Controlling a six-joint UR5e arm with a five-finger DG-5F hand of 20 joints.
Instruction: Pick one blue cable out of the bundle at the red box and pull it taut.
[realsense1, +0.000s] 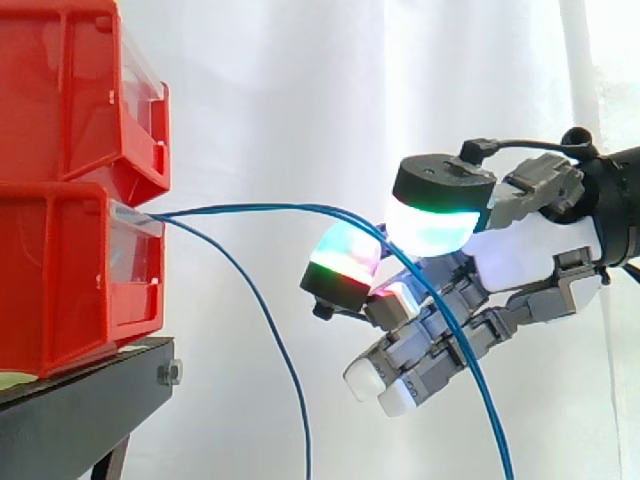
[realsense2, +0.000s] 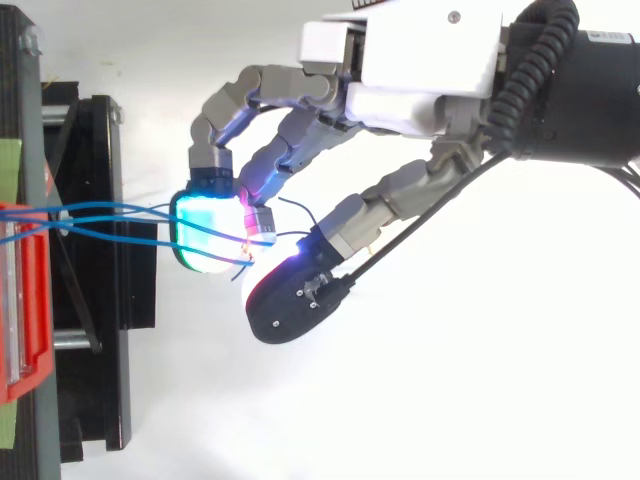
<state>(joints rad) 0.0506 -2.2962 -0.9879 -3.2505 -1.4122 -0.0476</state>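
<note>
Half done at best, going by the side view: hand (realsense1: 520, 262) at the right of frame, glowing pads (realsense1: 345, 262) curled shut on the blue cables (realsense1: 270, 209), seemingly two strands rather than one, arching over from the lip of the lower red box (realsense1: 80, 280) at the left, then dangling off the bottom right. Not taut yet, just gently bowed; a third strand (realsense1: 275, 335) sagging loose down the lower middle too. Left to do: single one out and pull. Loads of open room rightward in front of the white curtain (realsense1: 300, 100), well away from the box edge and the black stand (realsense1: 90, 395) at lower left. Over to the top view: same pinch at centre left, blue cables fanning in from the red box at the left edge, hand reaching in from the upper right, free space to the right and below.
</note>
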